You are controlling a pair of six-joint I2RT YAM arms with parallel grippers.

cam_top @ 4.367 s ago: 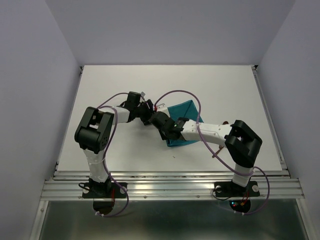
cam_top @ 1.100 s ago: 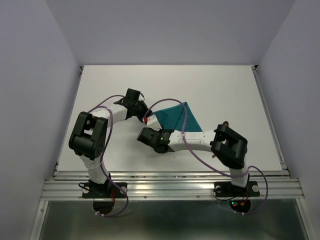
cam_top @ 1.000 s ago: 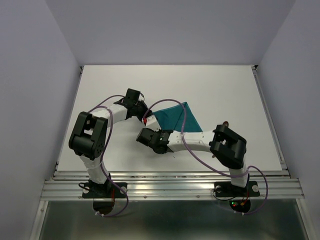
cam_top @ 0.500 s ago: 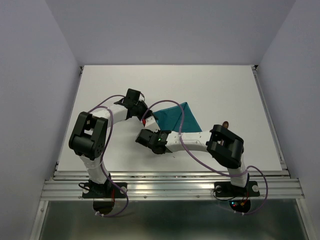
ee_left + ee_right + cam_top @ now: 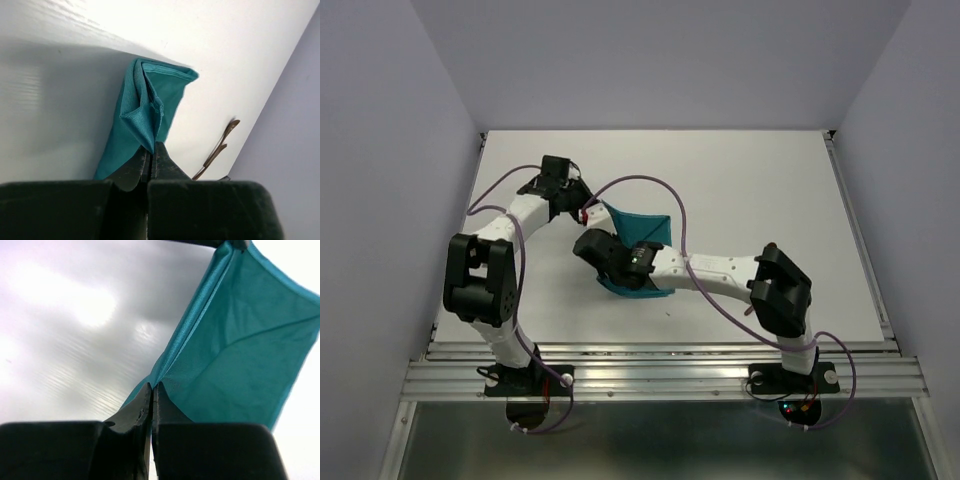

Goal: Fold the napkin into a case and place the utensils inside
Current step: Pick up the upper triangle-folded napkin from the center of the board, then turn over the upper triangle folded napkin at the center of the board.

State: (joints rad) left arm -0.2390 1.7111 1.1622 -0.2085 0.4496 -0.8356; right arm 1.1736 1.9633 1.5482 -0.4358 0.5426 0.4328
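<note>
Across the white flat tabletop [image 5: 760,180], the largest loose thing is the teal blue-green napkin of thin, slightly shiny cloth [image 5: 642,230]. It sits left of centre between the two arms, doubled over into layers rather than spread flat. In the right wrist view, one folded edge runs taut from the near pincer up to the far one, with the rest of the sheet fanning out to the right of it. In the left wrist view the cloth looks like a narrow, bunched wedge with a rolled far end resting on the table.

Next in size, the left gripper [image 5: 150,150] has its fingers pressed together on a puckered corner of the napkin. The right gripper [image 5: 152,387] is likewise closed tight, nipping the folded edge at its near end.

Smallest are the two thin reddish-brown utensils [image 5: 220,150]. They lie close together on the table beyond the napkin and apart from it, near the wall.
</note>
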